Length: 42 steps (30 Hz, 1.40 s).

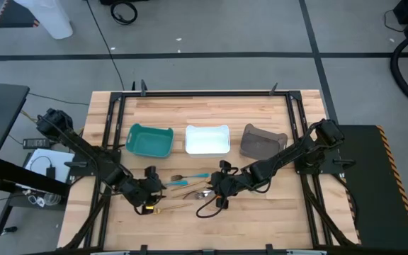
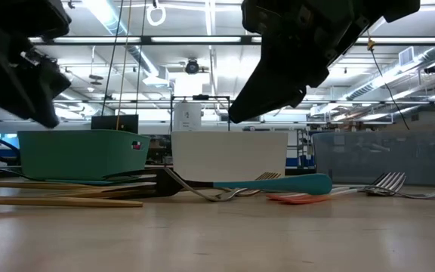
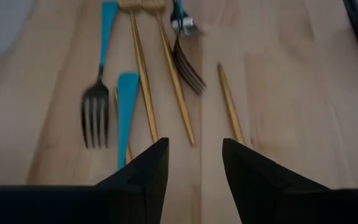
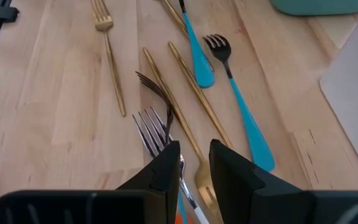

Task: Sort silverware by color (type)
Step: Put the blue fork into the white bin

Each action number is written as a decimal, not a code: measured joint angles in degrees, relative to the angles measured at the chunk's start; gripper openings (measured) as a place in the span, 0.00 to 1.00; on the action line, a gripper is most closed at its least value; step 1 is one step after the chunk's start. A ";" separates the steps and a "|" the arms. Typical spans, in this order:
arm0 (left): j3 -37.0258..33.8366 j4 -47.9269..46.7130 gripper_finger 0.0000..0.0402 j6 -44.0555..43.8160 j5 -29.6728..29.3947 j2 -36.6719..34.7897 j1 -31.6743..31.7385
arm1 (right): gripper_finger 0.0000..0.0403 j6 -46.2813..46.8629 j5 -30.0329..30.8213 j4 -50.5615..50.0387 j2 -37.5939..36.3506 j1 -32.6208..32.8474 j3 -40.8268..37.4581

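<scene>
- Three bins are lined up across the far half of the table (image 1: 190,219): a teal bin (image 1: 151,140), a white bin (image 1: 207,139) and a grey-brown bin (image 1: 262,140). All three appear to be empty, so the sorting is judged to be at its start.
- The silverware (image 1: 190,188) is found loose on the bare wood in front of the bins, between the two arms, in a partly overlapping scatter.
- The left gripper (image 3: 194,165) is held low over the left end of the scatter, its fingers apart and nothing between them; gold handles lie just ahead of it.
- The right gripper (image 4: 194,163) is poised over the right end, with only a narrow gap between its fingers and no piece seen to be clamped.
- A blue-handled fork (image 4: 238,102) lies fairly clear of its neighbours and is judged the easiest first pick.
- The gold fork (image 4: 109,46) is also set apart from the rest.
- Each piece is judged light, stiff and smooth, and therefore prone to slipping or pivoting in a grip.
- A hold across the mid-handle, near the balance point, is advised; crossed pieces are likely to be dragged along if lifted first.
</scene>
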 joint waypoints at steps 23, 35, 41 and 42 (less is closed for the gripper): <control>0.02 11.79 0.40 13.44 -13.53 -0.07 6.82 | 0.23 -0.32 -1.02 -0.50 -0.02 -0.45 0.00; 0.02 16.97 0.40 15.28 -13.51 -0.07 7.06 | 0.23 0.36 -3.33 0.72 0.99 -1.99 -0.02; 0.02 16.30 0.40 13.50 -13.52 -0.07 7.00 | 0.23 -1.36 -4.16 -0.02 6.25 -3.41 4.35; 0.02 15.97 0.40 13.21 -13.51 -0.07 7.02 | 0.23 -2.29 -4.14 -0.67 7.16 -3.60 5.62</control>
